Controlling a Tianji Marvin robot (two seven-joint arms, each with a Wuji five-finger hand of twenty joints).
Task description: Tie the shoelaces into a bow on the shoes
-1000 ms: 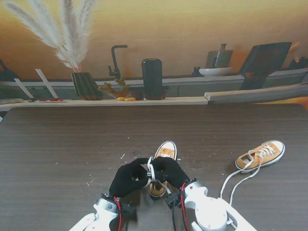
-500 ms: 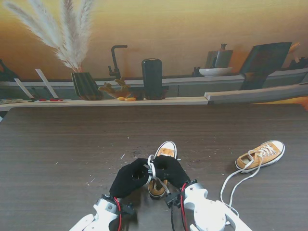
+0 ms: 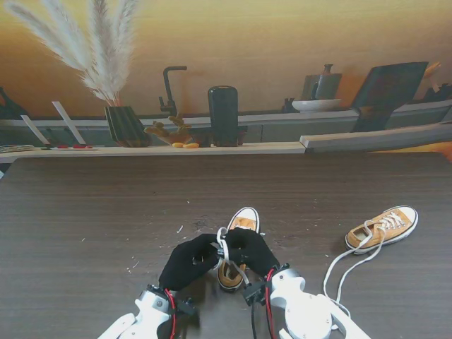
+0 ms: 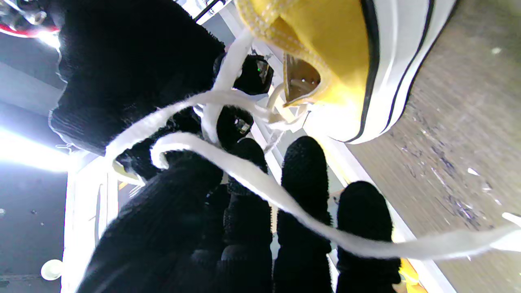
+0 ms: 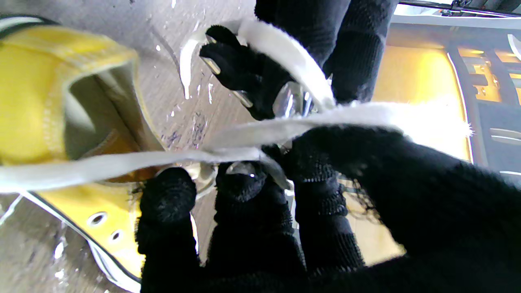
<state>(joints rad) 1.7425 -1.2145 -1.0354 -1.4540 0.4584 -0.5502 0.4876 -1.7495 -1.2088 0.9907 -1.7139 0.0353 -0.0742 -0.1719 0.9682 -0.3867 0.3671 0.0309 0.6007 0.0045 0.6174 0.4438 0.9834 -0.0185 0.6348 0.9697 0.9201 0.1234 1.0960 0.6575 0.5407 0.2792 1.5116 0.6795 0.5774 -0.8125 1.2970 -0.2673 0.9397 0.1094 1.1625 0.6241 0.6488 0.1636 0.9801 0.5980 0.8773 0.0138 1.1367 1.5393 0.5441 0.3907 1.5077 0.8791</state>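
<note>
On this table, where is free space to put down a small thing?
Bare tabletop lies left of the near shoe, and between it and the second shoe. It is crowded where both hands meet at the lace, and around the trailing laces.

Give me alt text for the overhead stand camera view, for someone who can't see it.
Two black-gloved robot hands, the left hand and right hand, meet over a tan sneaker on a dark wood table, pinching its white shoelace between them. A second tan sneaker lies to the right, its laces loose across the table.
</note>
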